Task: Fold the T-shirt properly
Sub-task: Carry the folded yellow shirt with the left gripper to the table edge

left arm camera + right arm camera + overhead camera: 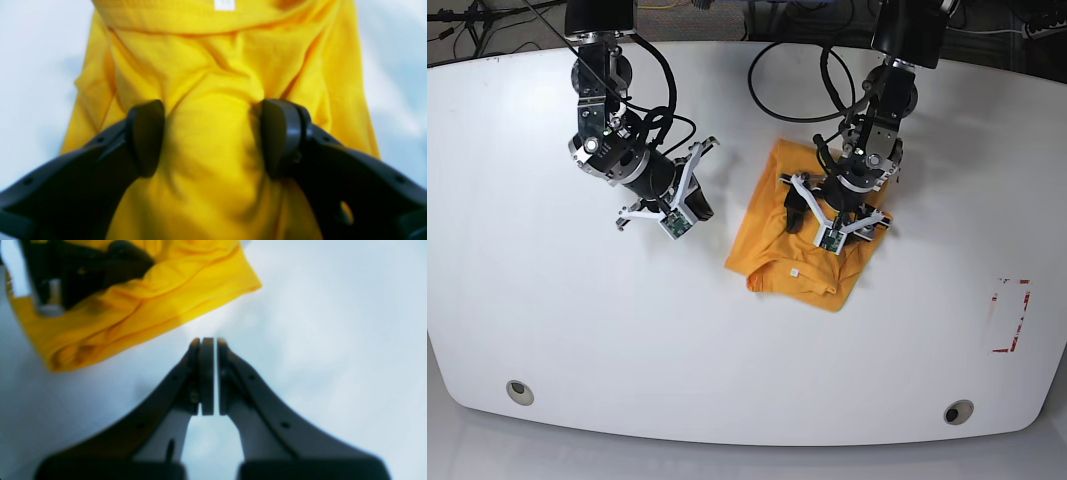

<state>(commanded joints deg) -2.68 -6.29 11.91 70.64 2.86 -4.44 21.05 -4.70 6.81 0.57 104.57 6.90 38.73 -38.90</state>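
The T-shirt [777,250] lies as a rumpled, partly folded yellow bundle right of the table's middle, its small white neck label [794,270] facing up near the front edge. In the left wrist view the T-shirt [213,66] fills the frame, and the label [224,4] sits at the top. My left gripper [213,136] is open right down on the cloth, with a ridge of fabric between its spread fingers [146,136]. In the base view my left gripper [819,222] is over the shirt's middle. My right gripper [208,340] is shut on nothing above bare table, just off the T-shirt [133,313] edge.
The white table [577,330] extends wide to the left and front. A red-marked rectangle [1007,315] sits near the right edge. Two round holes [519,390] are along the front. My right gripper [699,208] hovers left of the shirt. Cables hang at the back.
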